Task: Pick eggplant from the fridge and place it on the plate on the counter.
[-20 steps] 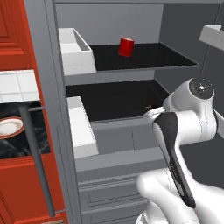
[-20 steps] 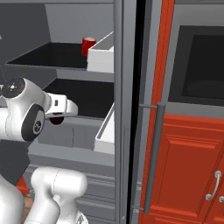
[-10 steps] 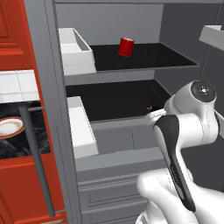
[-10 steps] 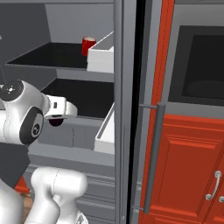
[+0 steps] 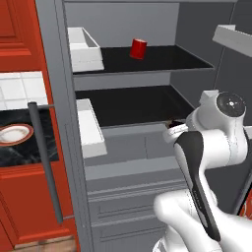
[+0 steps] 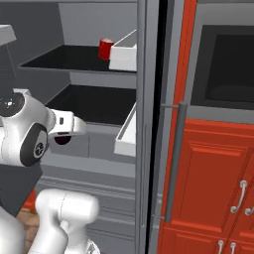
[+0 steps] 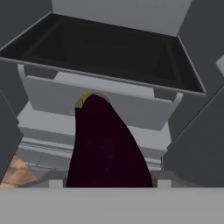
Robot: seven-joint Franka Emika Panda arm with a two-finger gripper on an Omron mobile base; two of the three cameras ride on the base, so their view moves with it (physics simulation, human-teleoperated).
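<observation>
My gripper [image 7: 107, 181] is shut on the eggplant [image 7: 105, 144], a dark purple lump with a yellowish tip that points toward the fridge [image 7: 113, 57]. In the right base view the eggplant [image 6: 62, 140] hangs under the gripper [image 6: 67, 133], just in front of the fridge's [image 6: 94, 101] lower black shelf. In the left base view the gripper [image 5: 173, 128] sits at that shelf's front right edge, mostly hidden by the arm. The white plate [image 5: 15, 134] with a reddish rim lies on the black counter [image 5: 32, 152] at the far left.
A red can [image 5: 138, 48] stands on the upper shelf, also the red can [image 6: 105, 48] from the right. White door bins [image 5: 91, 129] and the long bar handle [image 5: 45, 162] of the open door stand between the fridge and the plate. Red cupboards [image 6: 213, 188] flank the right.
The hand with the eggplant has drawn back slightly from the lower shelf; the grip has stayed shut.
</observation>
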